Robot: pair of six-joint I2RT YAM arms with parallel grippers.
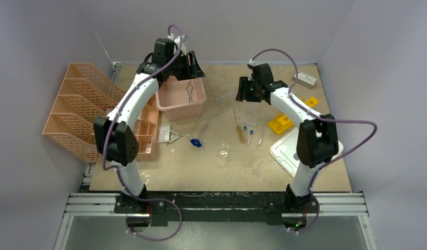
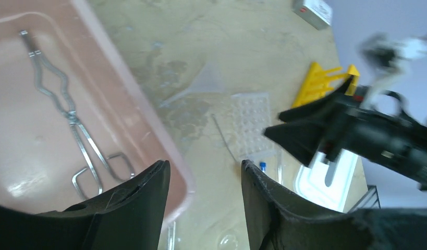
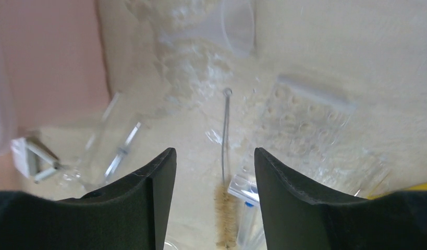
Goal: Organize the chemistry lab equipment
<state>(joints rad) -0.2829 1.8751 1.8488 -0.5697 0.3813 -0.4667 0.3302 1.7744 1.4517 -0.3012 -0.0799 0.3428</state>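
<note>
Brush [image 3: 224,156] right of pink bin [image 2: 148,104]: likely light, thin springy wire; pinch near bristles. Right gripper [image 3: 215,151] parted, empty; left gripper [image 2: 205,164] likewise.

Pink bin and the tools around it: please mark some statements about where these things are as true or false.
1. The metal tongs lie inside the pink bin. True.
2. The left gripper holds the tongs. False: its jaws are open and empty, above the bin's edge.
3. The wire brush lies on the table, outside the bin. True.
4. The yellow rack sits inside the bin. False: it stands on the table, beside the white lid.
5. The right gripper is shut on the brush. False: its jaws are open, with nothing between them.
</note>
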